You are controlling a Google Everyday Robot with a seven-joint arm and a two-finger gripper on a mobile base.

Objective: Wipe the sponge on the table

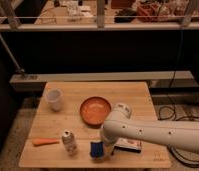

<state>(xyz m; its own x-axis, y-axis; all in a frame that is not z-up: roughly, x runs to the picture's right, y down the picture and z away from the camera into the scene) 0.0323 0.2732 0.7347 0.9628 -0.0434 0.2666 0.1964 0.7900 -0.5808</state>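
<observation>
Dim workshop backdrop, dark shelving and a rail across the top. Logged light wooden table point(130, 92) mid-view, plank grain running side to side. Noted on it: clear cup point(54, 98) back left, orange bowl point(95, 110) near centre, can point(69, 141) upright front left, orange carrot-like piece point(45, 142) lying flat left of can, flat box point(129, 145) with red-and-white label front right.

Located sponge point(96, 148), dark blue, near table's front edge, between can and box, apart from can and just beside box. Could not confirm whether it touched the wood underneath.

Spotted 1 white arm point(158, 135) reaching in from the right, bent past bowl's near side, wrist dropping to gripper point(105, 149) right at sponge's right flank. Could not tell whether gripper was spread, pressed together or pinching sponge; hidden under wrist.

Judged step in hand as part of wiping tabletop with sponge, going by gripper's place at it.

Recommended for wiping well:
- keeping sponge flat, with light steady downward load, enough to drag without rumpling soft block;
- stroking along bare strip between the 2 neighbours, short passes only;
- stopping short of can, likely to topple if nudged;
- minding box on the right and front edge close by;
- holding wrist low and level, avoiding lift-off mid-stroke.
</observation>
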